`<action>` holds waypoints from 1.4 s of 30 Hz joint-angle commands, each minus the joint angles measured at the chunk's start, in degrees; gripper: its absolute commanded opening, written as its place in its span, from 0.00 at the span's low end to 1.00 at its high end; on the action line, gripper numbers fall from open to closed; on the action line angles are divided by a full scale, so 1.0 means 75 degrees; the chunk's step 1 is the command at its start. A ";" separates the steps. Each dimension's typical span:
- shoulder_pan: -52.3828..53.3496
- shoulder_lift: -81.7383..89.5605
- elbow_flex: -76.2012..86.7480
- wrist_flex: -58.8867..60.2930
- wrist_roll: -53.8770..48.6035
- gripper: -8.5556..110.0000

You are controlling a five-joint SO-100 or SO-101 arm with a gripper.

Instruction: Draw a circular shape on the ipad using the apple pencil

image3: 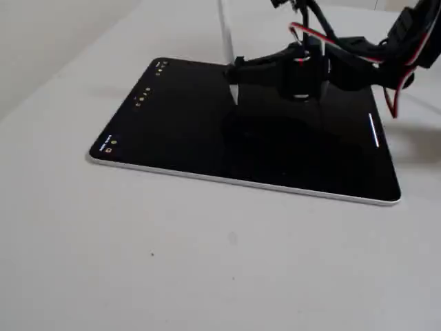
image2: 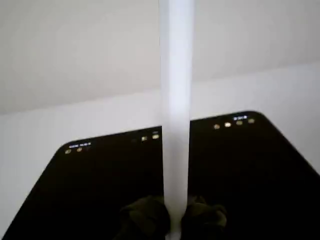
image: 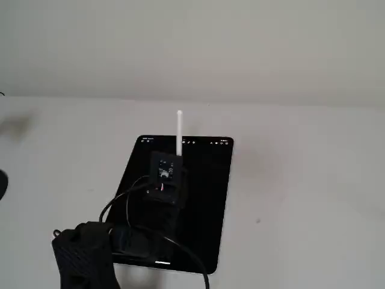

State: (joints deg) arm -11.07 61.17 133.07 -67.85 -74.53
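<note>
White table (image3: 207, 276), the ipad (image3: 172, 131) lying flat on it, screen dark apart from the icon row along one short side; no circular shape visible on it in any view. Arm reaches in over the tablet, gripper (image3: 238, 72) clamped on the apple pencil (image3: 224, 27), fingers (image2: 145, 215) pinching its shaft on both sides in the wrist view. Pencil sits roughly over the middle of the screen, long axis near vertical, blunt end up, tip down; in a fixed view (image: 179, 132) it sticks up well above the gripper. Lower end (image3: 233, 95) looks just above the glass, contact can't be confirmed. Judgement: stroke not yet begun, this is the approach step. Next move needs a small descent to light contact, pencil kept upright, then one closed loop with steady pressure.
</note>
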 commanded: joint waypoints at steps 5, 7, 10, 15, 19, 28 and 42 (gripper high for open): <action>-0.0398 0.0340 0.0223 -0.0293 -0.0082 0.07; -0.0445 0.0492 0.0375 -0.0293 -0.0059 0.07; -0.0527 0.0809 0.0691 -0.0258 -0.0035 0.07; -0.0563 0.1242 0.1172 -0.0246 -0.0082 0.07; -0.0434 0.1430 0.1430 -0.0234 -0.0211 0.07; 0.0129 0.1055 0.1254 -0.0293 -0.0516 0.07; 0.0492 -0.0281 0.0164 -0.1043 -0.0762 0.07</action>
State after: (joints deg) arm -8.17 59.68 136.93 -73.83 -79.72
